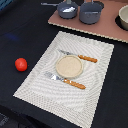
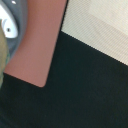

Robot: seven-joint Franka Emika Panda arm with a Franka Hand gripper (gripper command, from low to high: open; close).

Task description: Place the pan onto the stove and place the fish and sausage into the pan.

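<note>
The pan (image 1: 67, 9), small and dark grey with a long thin handle (image 1: 49, 4), stands on the stove board (image 1: 107, 29) at the back of the exterior view. A white piece, the fish (image 1: 68, 8), lies inside the pan. The red tomato (image 1: 20, 64) lies on the dark table at the exterior view's left, apart from everything else. Part of my gripper shows at the wrist view's left edge. The wrist view shows a corner of the stove board (image 2: 42, 45) and the edge of a grey round vessel (image 2: 9, 25); I cannot tell which vessel it is.
A larger grey pot (image 1: 91, 13) stands beside the pan on the stove. A pale vessel (image 1: 123, 18) sits at the board's right end. The striped placemat (image 1: 37, 82) holds a tan plate (image 1: 68, 66) and orange-handled cutlery (image 1: 75, 84). The placemat also shows in the wrist view (image 2: 100, 25).
</note>
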